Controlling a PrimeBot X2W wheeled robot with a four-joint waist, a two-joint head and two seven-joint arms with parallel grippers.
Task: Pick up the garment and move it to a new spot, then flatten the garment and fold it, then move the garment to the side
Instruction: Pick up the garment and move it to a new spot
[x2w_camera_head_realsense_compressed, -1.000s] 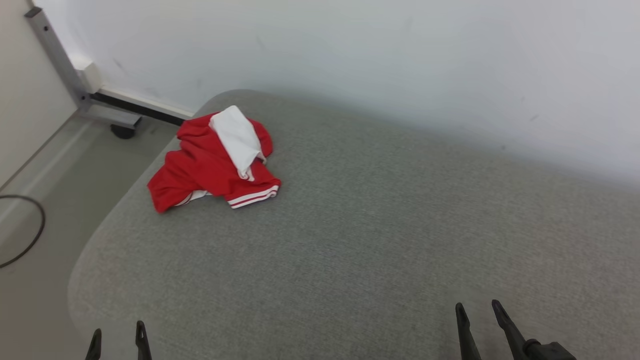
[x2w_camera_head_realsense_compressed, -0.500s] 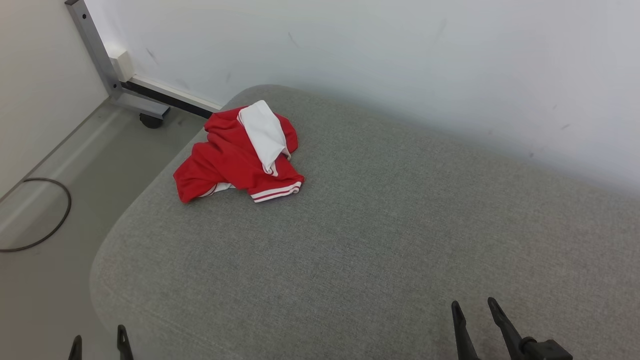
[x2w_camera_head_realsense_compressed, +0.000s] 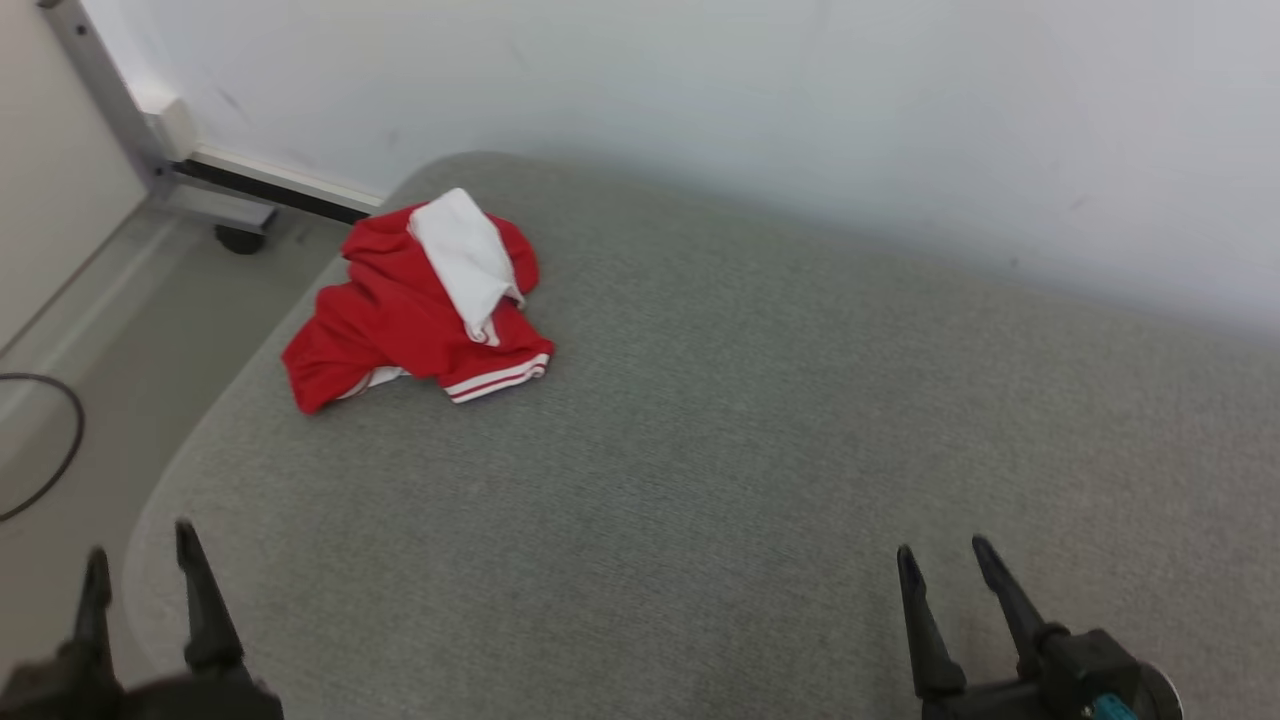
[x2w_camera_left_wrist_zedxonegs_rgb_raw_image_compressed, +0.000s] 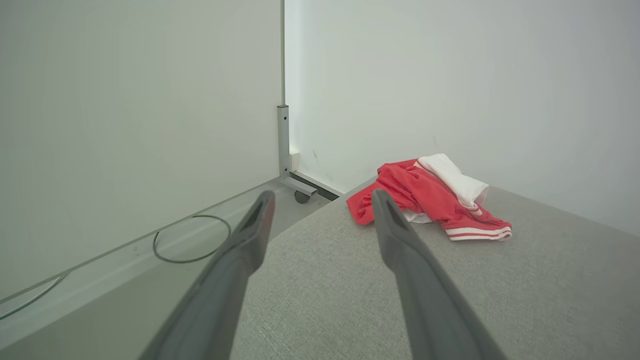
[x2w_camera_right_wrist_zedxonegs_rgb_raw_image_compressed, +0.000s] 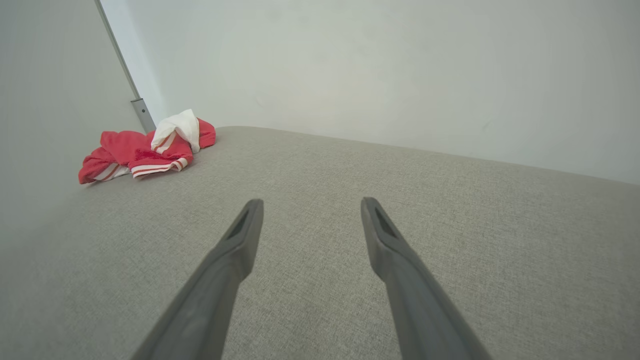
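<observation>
A crumpled red and white garment (x2w_camera_head_realsense_compressed: 420, 305) lies at the far left corner of the grey padded surface (x2w_camera_head_realsense_compressed: 720, 450). The same garment (x2w_camera_left_wrist_zedxonegs_rgb_raw_image_compressed: 430, 192) appears ahead and to the right of the left fingers, and the garment (x2w_camera_right_wrist_zedxonegs_rgb_raw_image_compressed: 147, 145) sits far to the upper left in the right wrist view. My left gripper (x2w_camera_head_realsense_compressed: 140, 560) hovers open over the near left edge of the surface, nothing between its fingers. At the near right my right gripper (x2w_camera_head_realsense_compressed: 940, 550) is open and empty too, well away from the cloth.
A white wall (x2w_camera_head_realsense_compressed: 700, 100) runs along the far side of the surface. Left of it lies bare floor (x2w_camera_head_realsense_compressed: 100, 360) with a black cable (x2w_camera_head_realsense_compressed: 55, 460) and a grey metal frame on a caster (x2w_camera_head_realsense_compressed: 235, 238). The surface drops off at its rounded left edge.
The head camera has shifted, so the whole picture moved. Both grippers now reach higher into the head view, the left one clearly further forward. The garment lies as before.
</observation>
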